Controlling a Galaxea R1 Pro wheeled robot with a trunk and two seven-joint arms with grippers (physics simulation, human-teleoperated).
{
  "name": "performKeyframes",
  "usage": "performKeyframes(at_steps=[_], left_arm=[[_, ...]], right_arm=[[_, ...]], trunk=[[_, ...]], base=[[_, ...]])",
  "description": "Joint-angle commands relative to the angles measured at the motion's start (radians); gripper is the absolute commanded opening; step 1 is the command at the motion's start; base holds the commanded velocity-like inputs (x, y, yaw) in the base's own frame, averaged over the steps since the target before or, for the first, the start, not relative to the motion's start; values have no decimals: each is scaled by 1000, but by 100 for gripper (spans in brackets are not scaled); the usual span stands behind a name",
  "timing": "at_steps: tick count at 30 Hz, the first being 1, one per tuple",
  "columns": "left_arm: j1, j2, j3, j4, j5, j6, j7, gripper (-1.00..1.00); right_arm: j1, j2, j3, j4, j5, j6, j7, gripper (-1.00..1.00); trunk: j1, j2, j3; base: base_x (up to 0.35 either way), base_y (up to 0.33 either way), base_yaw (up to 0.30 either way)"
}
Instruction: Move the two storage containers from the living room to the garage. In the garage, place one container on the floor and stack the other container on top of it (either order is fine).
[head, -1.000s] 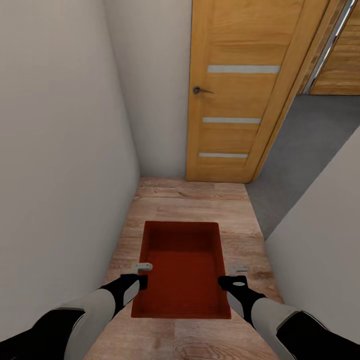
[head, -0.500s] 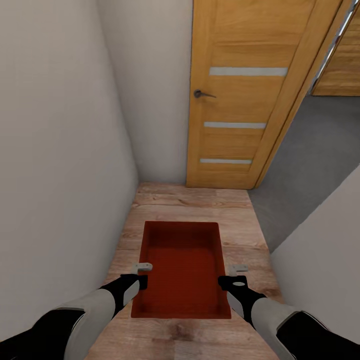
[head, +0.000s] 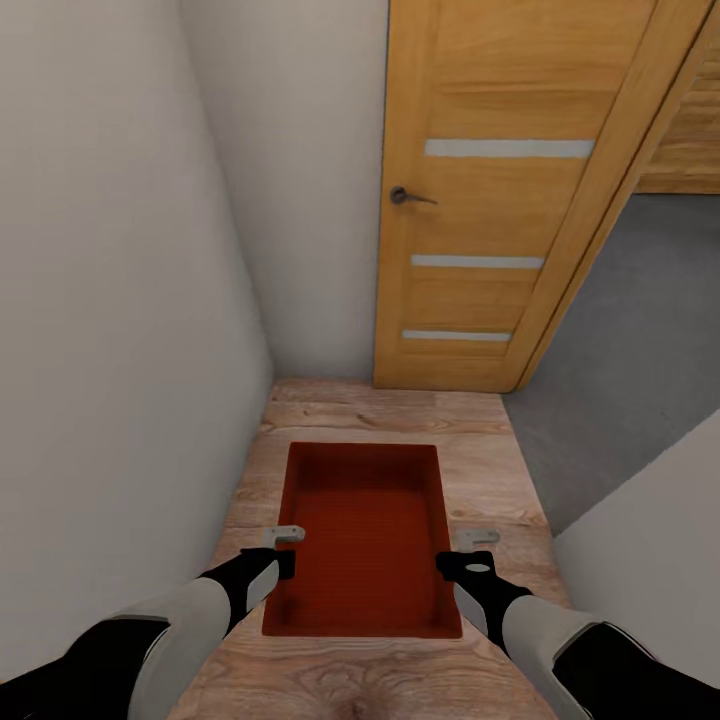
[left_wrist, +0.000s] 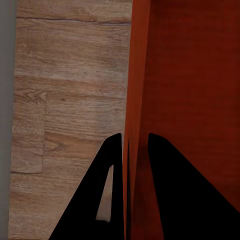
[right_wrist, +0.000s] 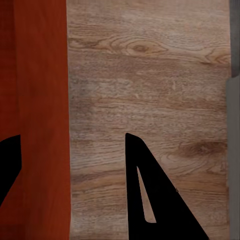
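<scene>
Orange-red plastic, finely ribbed inside, is seen in the storage container (head: 365, 535), which is carried level between both arms in the head view, above a light wood-plank floor (head: 480, 470); it is lidless and nothing is seen inside it. The left gripper (head: 283, 550) is set at the container's left long wall; in the left wrist view its two dark fingers (left_wrist: 112, 190) are closed on that thin wall (left_wrist: 137, 100), one on the outer face and one on the ribbed inner face. The right gripper (head: 468, 552) is at the right long wall; in the right wrist view the orange wall (right_wrist: 40, 100) lies between its fingers (right_wrist: 150, 195), which stand wide apart, and whether they are pressing on it cannot be told. White walls (head: 110, 300) close in the narrow passage on both sides. An orange-brown wooden door (head: 490, 190) with three pale glass slits and a dark lever handle (head: 408, 196) stands ahead, swung open. Beyond it, to the right, dark grey concrete floor (head: 630, 330) is seen. No writing, label or brand mark is legible on the container, the door or the grippers.
</scene>
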Motion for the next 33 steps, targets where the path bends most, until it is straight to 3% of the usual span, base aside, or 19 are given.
performKeyframes(at_steps=[1, 22, 33], left_arm=[[0, 0, -9, -2, -1, 6, 7, -100], [0, 0, -9, -2, -1, 6, 7, -100], [0, -3, -9, -2, -1, 6, 7, -100]], right_arm=[[-1, 0, 7, 1, -11, -4, -4, -100], [-1, 1, 7, 1, -11, -5, -5, -100], [-1, 3, 7, 1, -11, -2, -6, -100]], trunk=[[1, 0, -1], [1, 0, -1], [1, 0, 1]], base=[[322, 0, 0], [322, 0, -2], [232, 0, -227]])
